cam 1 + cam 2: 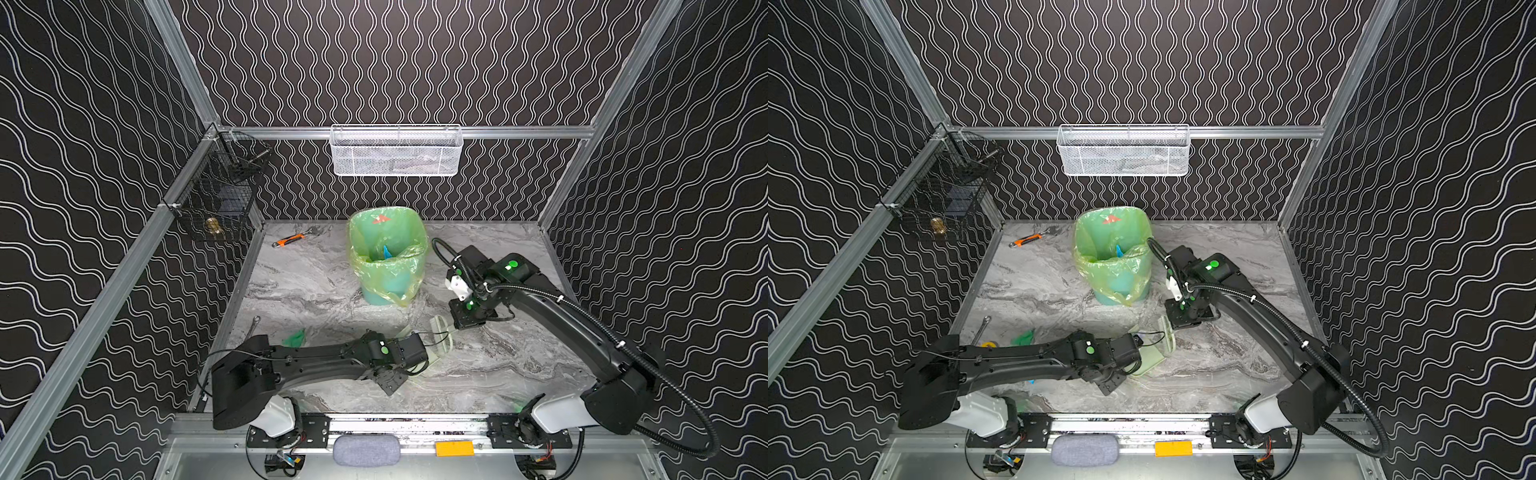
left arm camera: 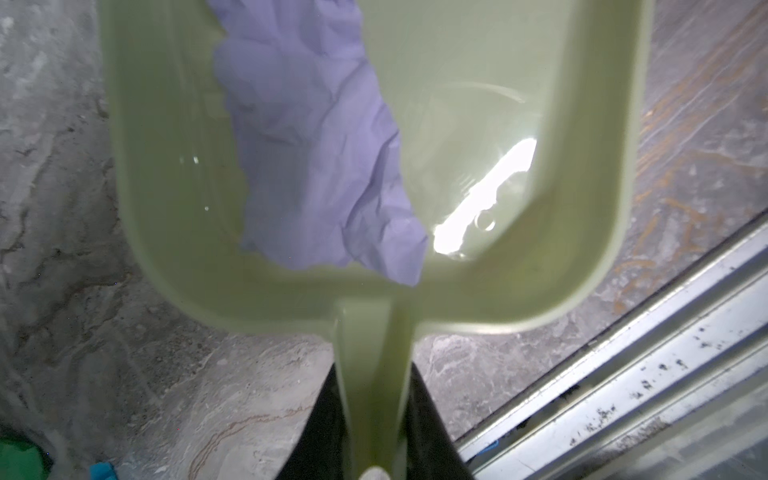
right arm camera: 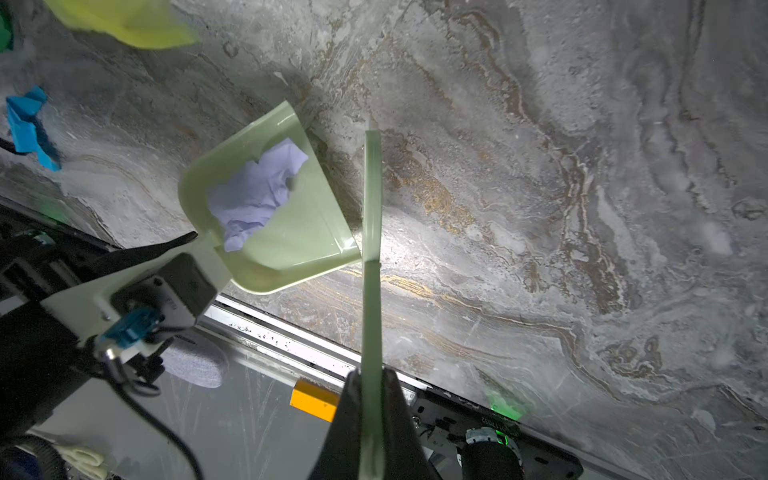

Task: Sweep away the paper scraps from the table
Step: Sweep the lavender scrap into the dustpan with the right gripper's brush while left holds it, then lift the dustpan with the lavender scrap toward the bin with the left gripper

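Paper scraps (image 3: 27, 124) half gathered: lilac scrap (image 2: 316, 145) in the dustpan (image 2: 478, 83) pinched by the left tool (image 2: 374, 415), brush (image 3: 372, 187) pinched by the right tool (image 3: 372, 415); tipping into the bin (image 1: 390, 282) seems next.

Pale green dustpan (image 2: 166, 187) cut by left wrist view's edge; lilac scrap (image 2: 316, 137) inside runs out of frame with it. Its handle (image 2: 370, 395) end hidden inside left gripper (image 2: 374, 374). Blurred green scrap (image 2: 18, 459) and blue scrap (image 2: 102, 471) clipped at frame edge. In both top views left arm (image 1: 316, 357) covers most of dustpan and part of green scrap; small yellow thing (image 1: 989, 344) peeks from behind arm, too little shown to name. Unidentifiable yellow blur (image 3: 124, 20) at right wrist view's edge. Edge-on sweeper (image 3: 372, 187), grip end hidden in right gripper (image 3: 371, 376).
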Motion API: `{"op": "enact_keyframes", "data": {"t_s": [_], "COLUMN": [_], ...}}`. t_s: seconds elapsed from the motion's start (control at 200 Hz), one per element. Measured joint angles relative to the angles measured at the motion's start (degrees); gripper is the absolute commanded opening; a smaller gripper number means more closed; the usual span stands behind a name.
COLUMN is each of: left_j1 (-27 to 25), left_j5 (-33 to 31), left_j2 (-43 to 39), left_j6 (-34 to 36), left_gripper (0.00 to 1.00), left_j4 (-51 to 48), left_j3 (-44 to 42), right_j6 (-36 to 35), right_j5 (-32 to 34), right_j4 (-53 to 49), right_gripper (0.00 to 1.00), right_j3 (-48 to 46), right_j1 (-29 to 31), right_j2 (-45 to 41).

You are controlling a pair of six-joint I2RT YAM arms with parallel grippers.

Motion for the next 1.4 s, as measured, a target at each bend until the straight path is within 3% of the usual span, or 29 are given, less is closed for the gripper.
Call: {"op": "enact_keyframes", "data": {"t_s": [0.32,0.536,0.871,1.101,1.401], "left_j1": [-4.61,-7.50,-7.26,0.72,17.33], "left_j5": [-3.67,-5.01,-9.35,-8.59,-7.28], "left_j2": [-5.05,-7.39,-8.74,-9.31,-5.27], "left_j6": [-1.27,-4.26,-9.11,-8.50,1.46], "left_gripper": [0.08,0.08,0.08,0.09,0.09], "left_j4": [-6.34,-14.27,-30.45,-37.51,-42.80], "left_j3": [5.29,13.44,29.88,37.16,50.45], "right_j6": [-1.46,-1.49,-1.73,-3.37,-5.29], "right_j5": [-0.26,-1.81,-5.68,-7.48,-9.70], "right_j4": [-1.84,-2.43,-2.54,-2.49,-2.45], "right_gripper": [0.00,0.00,0.00,0.00,0.00], "right_j3": [0.94,0.94,-1.33,-2.29,-3.13], "right_j1": [-5.11,-7.06,-11.52,-15.19,-18.64], "right_j2": [-3.76,-6.14,-10.19,-10.54,-11.08]}}
